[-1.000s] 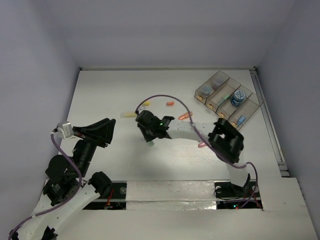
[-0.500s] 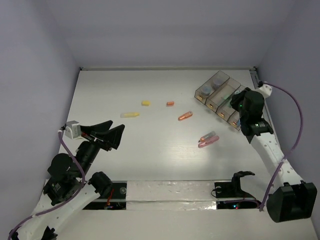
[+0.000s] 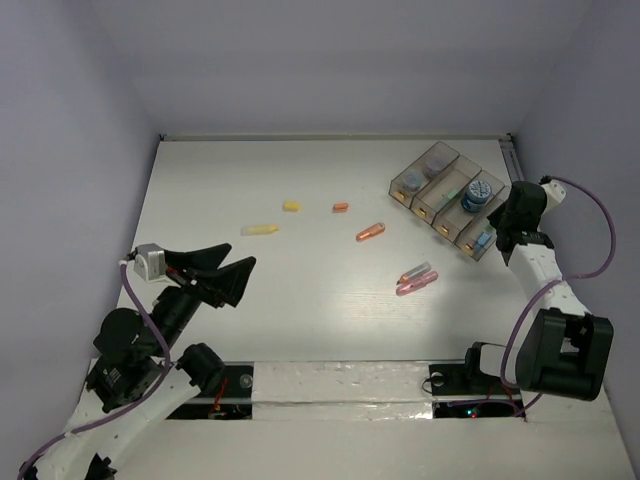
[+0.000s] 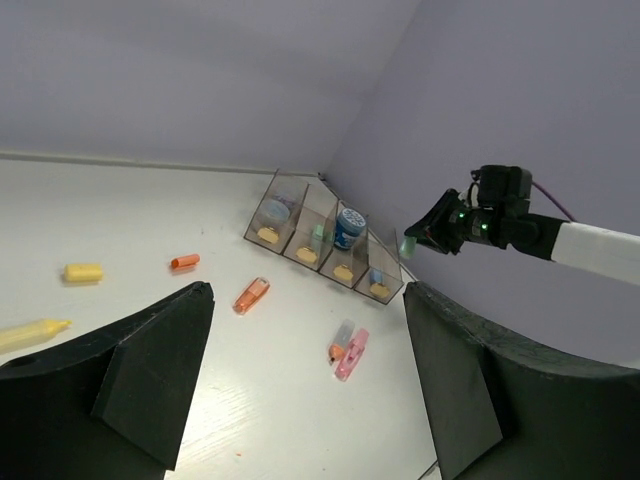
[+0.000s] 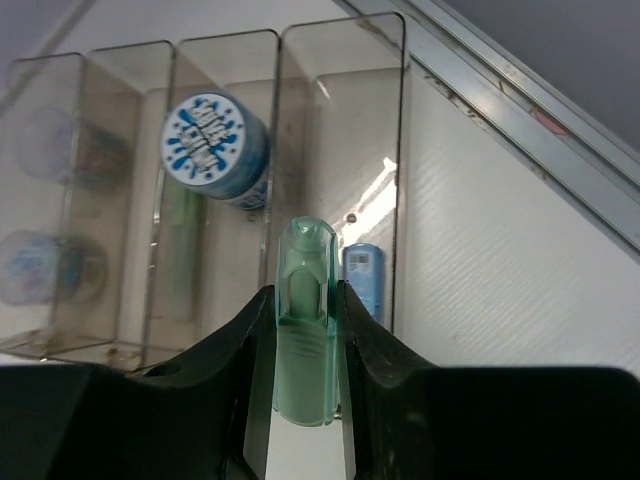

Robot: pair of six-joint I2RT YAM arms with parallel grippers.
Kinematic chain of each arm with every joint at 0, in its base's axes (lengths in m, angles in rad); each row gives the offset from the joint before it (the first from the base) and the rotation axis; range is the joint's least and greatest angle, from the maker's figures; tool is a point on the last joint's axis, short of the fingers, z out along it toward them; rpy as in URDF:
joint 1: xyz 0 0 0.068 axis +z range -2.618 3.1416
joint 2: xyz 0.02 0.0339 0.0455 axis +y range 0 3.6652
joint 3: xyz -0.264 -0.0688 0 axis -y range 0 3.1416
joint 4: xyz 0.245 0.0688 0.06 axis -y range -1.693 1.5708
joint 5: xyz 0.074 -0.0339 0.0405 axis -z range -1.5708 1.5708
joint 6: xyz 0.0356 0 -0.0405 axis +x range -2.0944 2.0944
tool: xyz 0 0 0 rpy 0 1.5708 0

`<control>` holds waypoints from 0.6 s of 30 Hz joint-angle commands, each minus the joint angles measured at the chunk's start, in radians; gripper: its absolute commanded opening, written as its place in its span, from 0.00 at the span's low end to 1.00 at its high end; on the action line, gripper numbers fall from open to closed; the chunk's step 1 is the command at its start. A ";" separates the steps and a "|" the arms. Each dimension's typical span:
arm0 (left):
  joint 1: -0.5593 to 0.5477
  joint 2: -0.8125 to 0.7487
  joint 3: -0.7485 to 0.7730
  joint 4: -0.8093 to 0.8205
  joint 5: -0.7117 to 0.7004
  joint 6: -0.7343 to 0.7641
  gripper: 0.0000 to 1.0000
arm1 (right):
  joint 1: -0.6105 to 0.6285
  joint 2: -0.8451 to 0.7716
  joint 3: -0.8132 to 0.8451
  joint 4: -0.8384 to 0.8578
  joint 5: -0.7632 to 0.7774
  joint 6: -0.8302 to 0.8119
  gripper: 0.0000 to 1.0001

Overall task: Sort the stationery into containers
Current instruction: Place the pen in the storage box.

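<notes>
Four bins (image 5: 345, 25), far right corner: my right claw (image 5: 303, 305) pinches a green stick (image 5: 305, 345) over the end bin, beside the light-blue piece.

Robot lab cell: bare lavender walls (image 3: 80, 100), white table (image 3: 250, 180).

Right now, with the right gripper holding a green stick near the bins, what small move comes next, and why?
Probably keep the right gripper over the end bin and open it. Its green stick lines up with the end bin, which holds a light-blue piece; another green stick lies in a bin farther along.
</notes>
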 commanded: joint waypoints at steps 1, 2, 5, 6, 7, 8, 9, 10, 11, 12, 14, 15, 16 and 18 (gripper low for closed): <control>0.002 -0.022 0.002 0.050 0.031 0.017 0.74 | -0.027 0.044 0.032 0.041 0.018 -0.032 0.14; 0.002 -0.023 0.002 0.052 0.033 0.017 0.74 | -0.028 0.054 0.031 0.049 0.016 -0.032 0.15; 0.012 -0.022 -0.001 0.056 0.043 0.018 0.74 | -0.037 0.075 0.020 0.067 0.004 -0.035 0.16; 0.012 -0.019 0.001 0.056 0.048 0.018 0.75 | -0.037 0.078 0.020 0.069 0.001 -0.035 0.16; 0.024 -0.017 -0.001 0.058 0.057 0.018 0.75 | -0.037 0.081 0.021 0.070 -0.001 -0.033 0.17; 0.024 -0.014 0.001 0.061 0.062 0.020 0.75 | -0.037 0.087 0.023 0.070 -0.001 -0.033 0.19; 0.024 -0.009 -0.001 0.062 0.068 0.020 0.75 | -0.037 0.092 0.026 0.069 0.002 -0.033 0.22; 0.039 -0.006 -0.001 0.064 0.081 0.020 0.75 | -0.037 0.094 0.032 0.066 0.007 -0.035 0.26; 0.053 -0.005 -0.002 0.067 0.088 0.021 0.75 | -0.037 0.097 0.037 0.064 0.014 -0.038 0.42; 0.053 -0.002 -0.004 0.070 0.095 0.022 0.75 | -0.037 0.100 0.040 0.063 0.015 -0.039 0.53; 0.090 0.004 -0.007 0.078 0.115 0.022 0.75 | -0.037 0.103 0.055 0.049 0.005 -0.047 0.77; 0.100 0.009 -0.007 0.081 0.131 0.022 0.75 | -0.037 0.103 0.060 0.046 0.002 -0.047 0.80; 0.101 0.012 -0.010 0.084 0.161 0.020 0.75 | -0.037 0.101 0.064 0.044 -0.005 -0.052 0.82; 0.113 0.021 -0.008 0.087 0.168 0.020 0.75 | -0.037 0.089 0.069 0.043 -0.042 -0.053 0.84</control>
